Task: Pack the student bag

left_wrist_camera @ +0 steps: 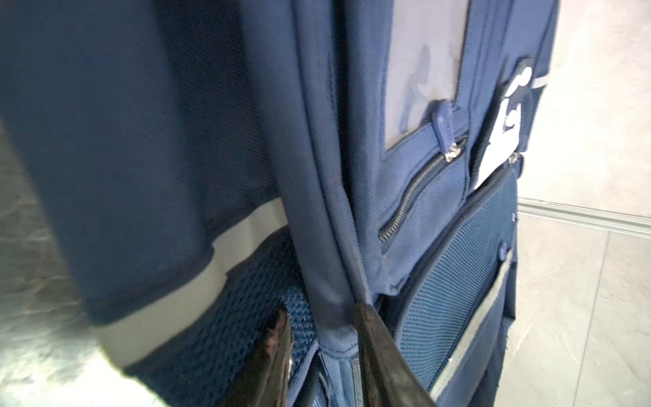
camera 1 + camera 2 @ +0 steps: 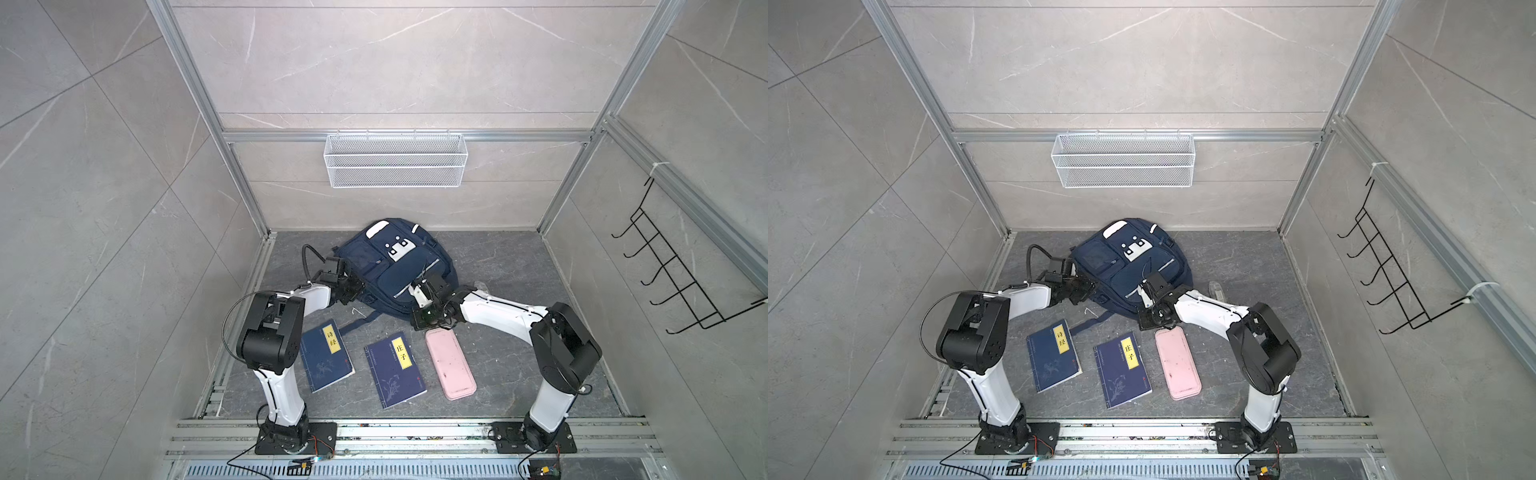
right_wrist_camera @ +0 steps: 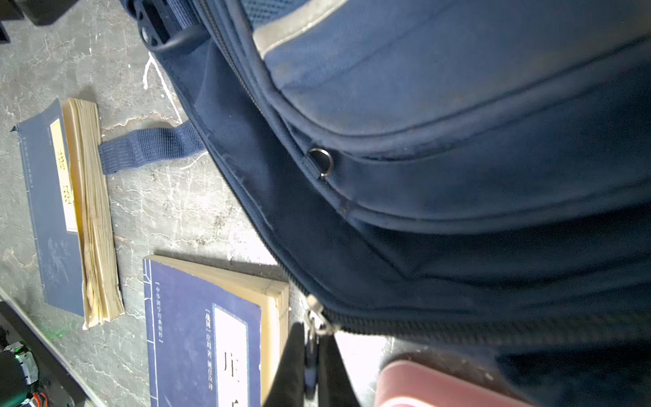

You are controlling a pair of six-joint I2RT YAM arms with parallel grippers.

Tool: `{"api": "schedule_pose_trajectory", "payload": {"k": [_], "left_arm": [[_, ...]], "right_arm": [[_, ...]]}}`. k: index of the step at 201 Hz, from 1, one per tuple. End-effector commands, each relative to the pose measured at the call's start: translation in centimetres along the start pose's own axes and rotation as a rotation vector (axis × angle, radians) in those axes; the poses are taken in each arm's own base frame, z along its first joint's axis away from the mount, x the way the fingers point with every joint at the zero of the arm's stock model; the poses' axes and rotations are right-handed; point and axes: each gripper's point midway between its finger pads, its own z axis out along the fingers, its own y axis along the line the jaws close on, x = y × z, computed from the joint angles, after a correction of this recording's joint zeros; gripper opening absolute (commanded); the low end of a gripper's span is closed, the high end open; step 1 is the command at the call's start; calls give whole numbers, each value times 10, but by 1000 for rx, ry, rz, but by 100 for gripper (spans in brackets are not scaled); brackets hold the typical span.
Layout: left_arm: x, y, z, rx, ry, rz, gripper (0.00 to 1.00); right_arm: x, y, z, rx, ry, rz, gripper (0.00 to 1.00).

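Observation:
The student bag (image 2: 395, 262) (image 2: 1125, 266), a navy backpack with white patches, lies front up at the back of the floor. My left gripper (image 2: 356, 289) (image 2: 1087, 287) is at its left edge. In the left wrist view this gripper (image 1: 322, 312) is open, its fingers straddling a folded seam of the bag (image 1: 327, 246), with mesh showing beside one finger. My right gripper (image 2: 416, 325) (image 2: 1141, 325) is at the bag's near right edge. In the right wrist view it (image 3: 313, 331) is shut on the pull of the zipper (image 3: 314, 315) of the main zip.
Two navy books with yellow labels (image 2: 326, 357) (image 2: 395, 370) and a pink case (image 2: 451, 363) lie in front of the bag. A bag strap (image 2: 357, 322) trails toward the left book. A white wire basket (image 2: 395, 160) hangs on the back wall. A black hook rack (image 2: 673, 270) is on the right wall.

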Motion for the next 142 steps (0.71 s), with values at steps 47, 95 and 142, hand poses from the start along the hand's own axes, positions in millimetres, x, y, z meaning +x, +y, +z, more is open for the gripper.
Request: {"api": "schedule_pose_trajectory", "payload": {"k": [47, 95, 142], "left_arm": [[-6, -26, -14, 80, -16, 7, 43], [1, -3, 5, -38, 62, -23, 43], [0, -6, 11, -27, 73, -42, 16]], "right_arm": [[5, 9, 3, -22, 31, -27, 0], [3, 12, 2, -25, 35, -33, 0], [5, 28, 9, -41, 54, -63, 0]]}}
